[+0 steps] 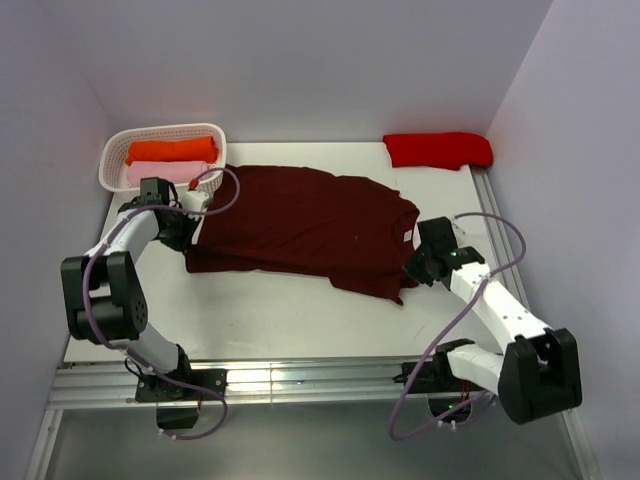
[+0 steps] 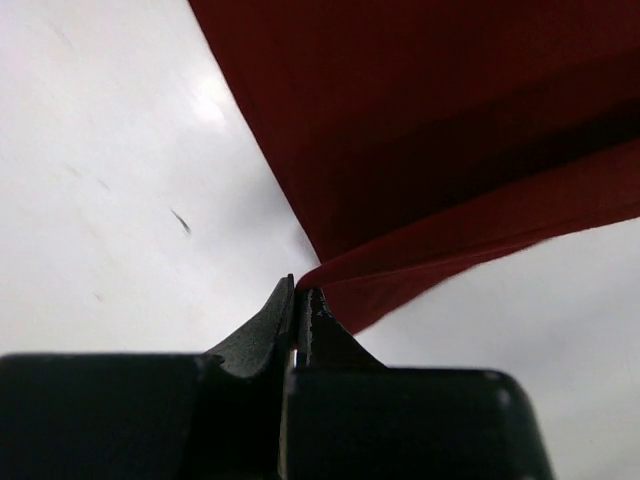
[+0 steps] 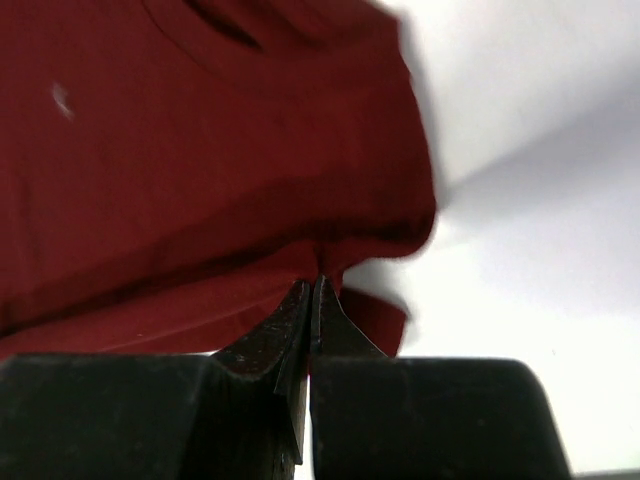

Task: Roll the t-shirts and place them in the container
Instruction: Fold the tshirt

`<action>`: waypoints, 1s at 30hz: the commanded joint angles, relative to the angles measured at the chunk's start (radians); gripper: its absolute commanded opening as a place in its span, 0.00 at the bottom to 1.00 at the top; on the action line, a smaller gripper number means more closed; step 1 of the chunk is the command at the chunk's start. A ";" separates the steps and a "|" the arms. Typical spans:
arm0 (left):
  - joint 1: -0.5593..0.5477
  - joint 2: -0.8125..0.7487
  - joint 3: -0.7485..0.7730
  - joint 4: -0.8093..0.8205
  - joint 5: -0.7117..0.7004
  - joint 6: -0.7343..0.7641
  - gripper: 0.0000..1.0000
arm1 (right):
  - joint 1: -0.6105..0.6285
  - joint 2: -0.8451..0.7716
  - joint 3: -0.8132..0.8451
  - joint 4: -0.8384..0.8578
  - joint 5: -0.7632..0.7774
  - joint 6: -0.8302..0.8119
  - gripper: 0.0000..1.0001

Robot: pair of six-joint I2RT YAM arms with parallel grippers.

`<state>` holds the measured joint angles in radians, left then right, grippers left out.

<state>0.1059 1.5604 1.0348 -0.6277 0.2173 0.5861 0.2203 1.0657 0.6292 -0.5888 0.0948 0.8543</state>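
A dark maroon t-shirt (image 1: 300,225) lies spread across the middle of the white table, its small white neck label (image 1: 406,235) at the right end. My left gripper (image 1: 192,232) is shut on the shirt's left edge; in the left wrist view the cloth (image 2: 450,150) runs out from the closed fingertips (image 2: 302,292). My right gripper (image 1: 412,268) is shut on the shirt's right edge near the collar; in the right wrist view the cloth (image 3: 200,170) bunches at the closed tips (image 3: 313,285). A bright red folded t-shirt (image 1: 438,149) lies at the back right.
A white basket (image 1: 205,132) at the back left holds an orange roll (image 1: 170,151) and a pink roll (image 1: 160,173). Walls close in on the left, back and right. A metal rail (image 1: 300,380) runs along the table's near edge.
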 commanded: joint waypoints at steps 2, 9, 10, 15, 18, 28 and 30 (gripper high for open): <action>0.003 0.111 0.141 0.060 -0.013 -0.063 0.00 | -0.051 0.098 0.101 0.073 0.023 -0.078 0.00; -0.023 0.237 0.258 0.082 -0.018 -0.114 0.00 | -0.091 0.234 0.188 0.104 0.014 -0.121 0.00; -0.028 0.247 0.268 0.085 -0.021 -0.124 0.00 | -0.096 0.246 0.194 0.109 0.019 -0.123 0.00; -0.060 0.291 0.321 0.099 -0.044 -0.150 0.00 | -0.108 0.292 0.204 0.122 0.026 -0.133 0.00; -0.080 0.313 0.341 0.112 -0.065 -0.166 0.00 | -0.117 0.303 0.193 0.129 0.034 -0.136 0.00; -0.135 0.377 0.370 0.141 -0.142 -0.204 0.15 | -0.133 0.332 0.188 0.147 0.037 -0.150 0.00; -0.135 0.366 0.366 0.164 -0.159 -0.215 0.25 | -0.134 0.335 0.187 0.149 0.039 -0.150 0.00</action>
<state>-0.0288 1.9385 1.3640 -0.5117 0.1139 0.4026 0.1001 1.3968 0.7876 -0.4568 0.0860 0.7269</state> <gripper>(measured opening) 0.199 0.009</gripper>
